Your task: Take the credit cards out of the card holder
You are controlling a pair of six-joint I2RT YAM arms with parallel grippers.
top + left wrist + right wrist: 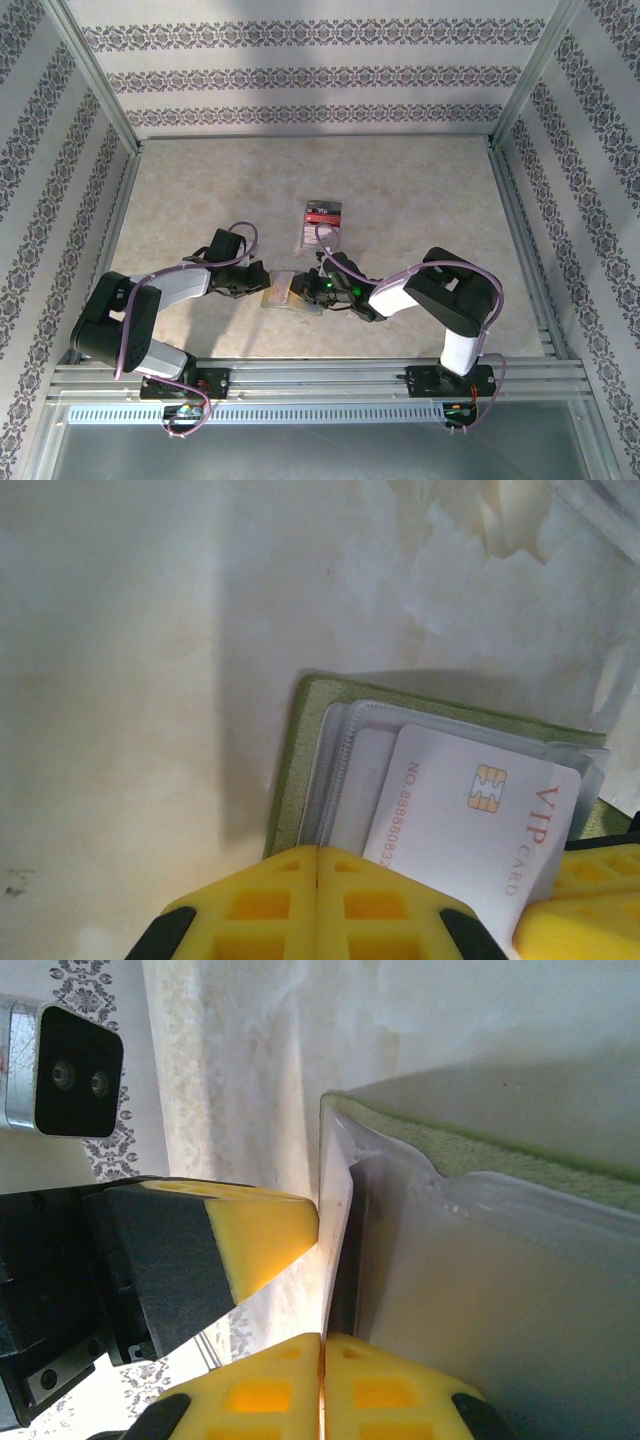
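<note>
Card holder (292,770) lies open. Left gripper (318,865) sits clenched at its edge. Right gripper (322,1345) closes on the holder's edge, the white VIP card (470,820) still in its pocket. Pulling time, I think: next, slide that card straight out.

I log the card holder (296,750) as olive green, pockets greyish translucent. The card (450,810): white, red lettering, gold chip. My left gripper (318,854) and right gripper (322,1338): yellow, black backing. The table (200,200): beige, marbled. The walls (300,80): white, grey floral bands.
</note>
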